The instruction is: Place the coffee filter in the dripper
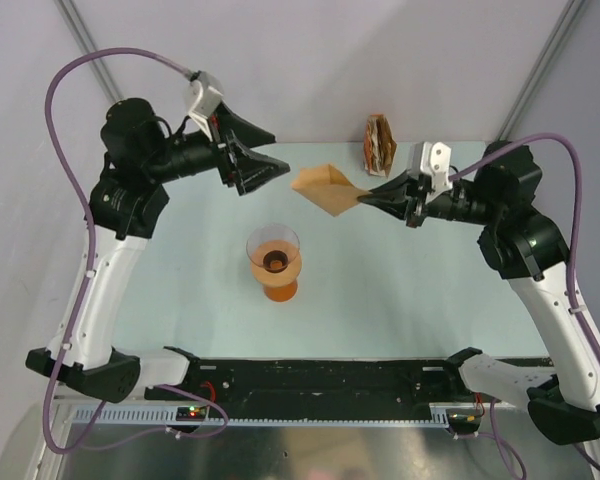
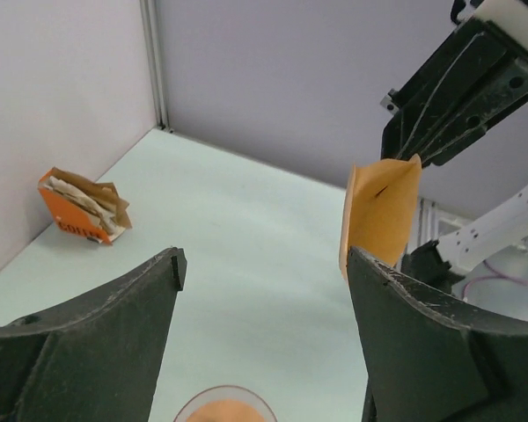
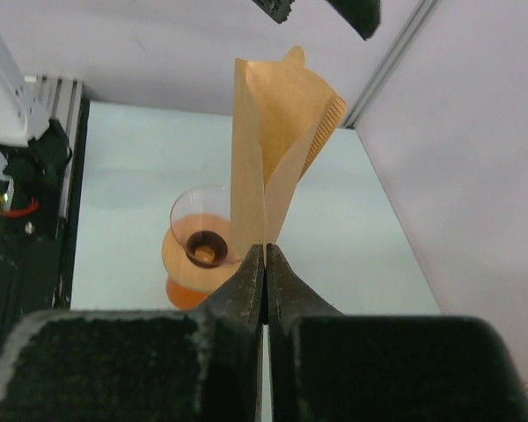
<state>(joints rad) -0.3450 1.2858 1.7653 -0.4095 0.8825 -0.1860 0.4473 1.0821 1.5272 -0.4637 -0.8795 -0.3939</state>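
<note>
From above: one coffee filter (image 1: 325,188), one dripper (image 1: 274,258), one bundle of papers (image 1: 380,145), two arms. The right tool (image 1: 365,200) is clamped on the coffee filter's corner and holds it in the air. The dripper stands on the bench (image 1: 400,290), lower left of those tips, with bare bench all round. The left tool (image 1: 278,153), jaws apart, reaches level toward the coffee filter without touching it.

Left wrist: the coffee filter (image 2: 383,207) hangs just past the right-hand finger, and the bundle of papers (image 2: 84,207) lies far left by the wall.

Right wrist: the coffee filter (image 3: 273,132) rises upright from pressed-together tips, with the dripper (image 3: 198,242) below and left.
</note>
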